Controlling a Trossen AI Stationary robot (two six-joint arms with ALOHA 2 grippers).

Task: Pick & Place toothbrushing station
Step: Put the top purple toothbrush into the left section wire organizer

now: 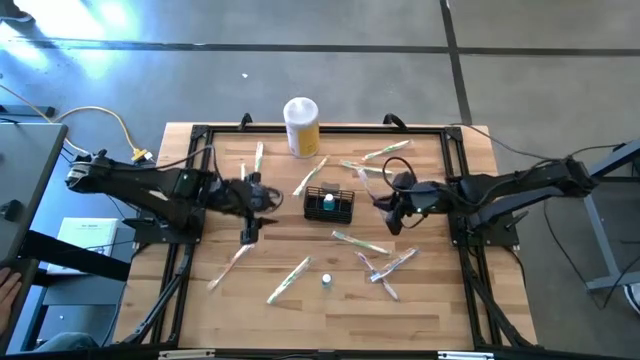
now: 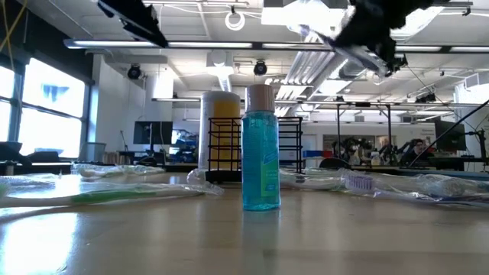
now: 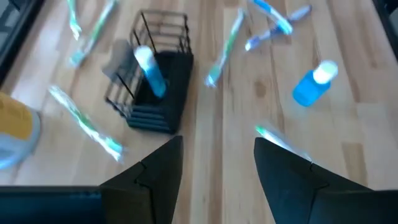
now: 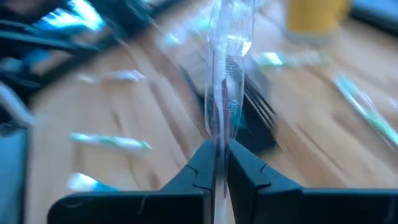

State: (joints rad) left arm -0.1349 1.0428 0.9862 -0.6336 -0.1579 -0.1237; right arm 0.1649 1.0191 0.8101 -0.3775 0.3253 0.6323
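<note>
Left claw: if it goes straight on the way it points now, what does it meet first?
Probably the bare table. The open left claw aims between the black wire basket and the small blue bottle; depth is unclear.

The high view looks straight down from well above the table [image 1: 330, 310], taking in the whole top with the black wire basket [image 1: 329, 204] near its middle, while the low view sits at table-top height, facing level across the wood with a blue bottle [image 2: 260, 149] close in front of that basket [image 2: 254, 147]. Each wrist view looks forward and down from near the basket [image 3: 151, 74], which all four views share [image 4: 249, 106]
</note>
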